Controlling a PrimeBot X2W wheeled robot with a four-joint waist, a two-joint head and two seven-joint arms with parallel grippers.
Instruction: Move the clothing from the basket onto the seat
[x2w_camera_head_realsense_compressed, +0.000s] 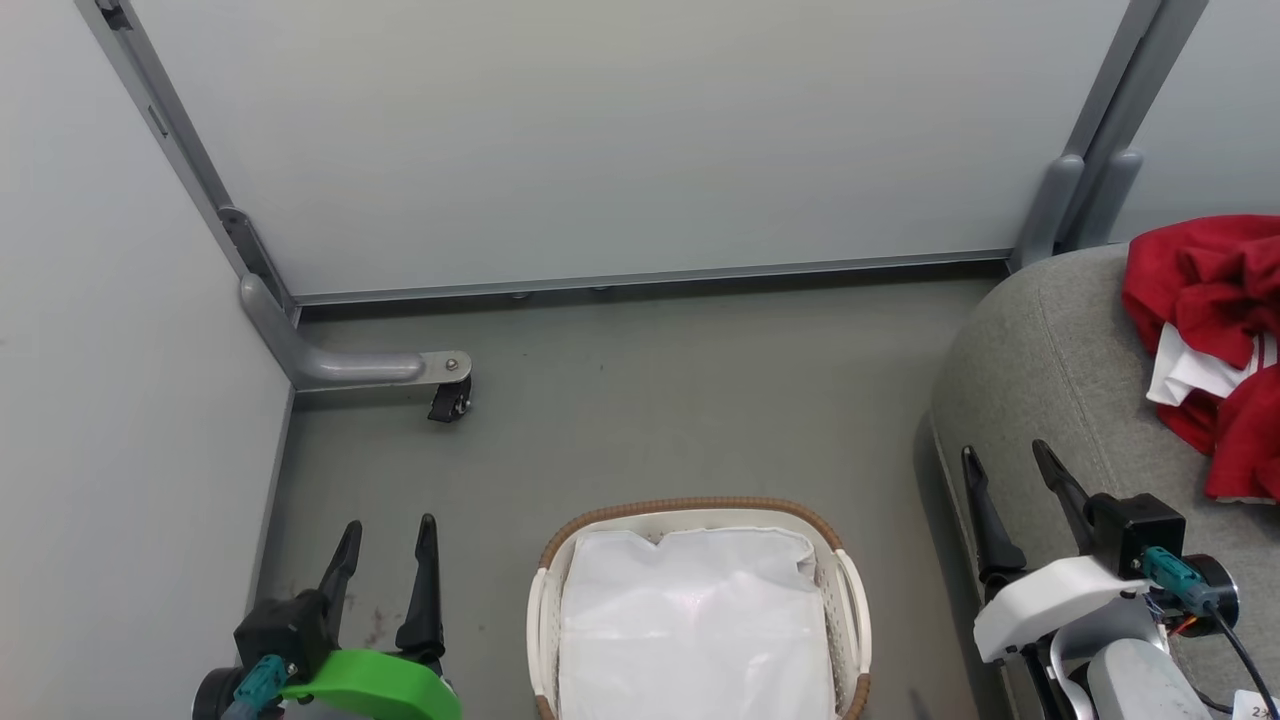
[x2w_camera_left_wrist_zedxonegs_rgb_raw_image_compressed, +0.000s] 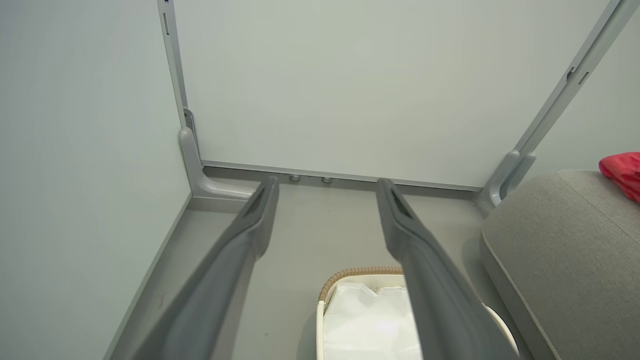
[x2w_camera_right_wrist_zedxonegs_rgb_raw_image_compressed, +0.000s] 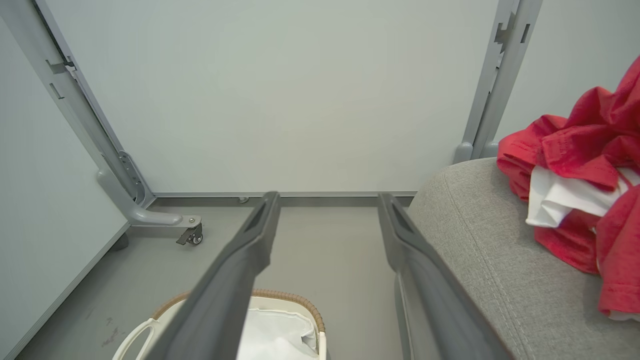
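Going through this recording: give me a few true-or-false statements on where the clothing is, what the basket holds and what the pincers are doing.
1. The red clothing lies on the seat. True.
2. The basket holds a red garment. False: its white liner shows inside, with no red fabric on it.
3. The left pincer is open and empty. True.
4. The right pincer grips the clothing. False: it is open, holds nothing and is apart from the clothing.
5. The basket stands on the seat. False: it stands on the floor beside the seat.
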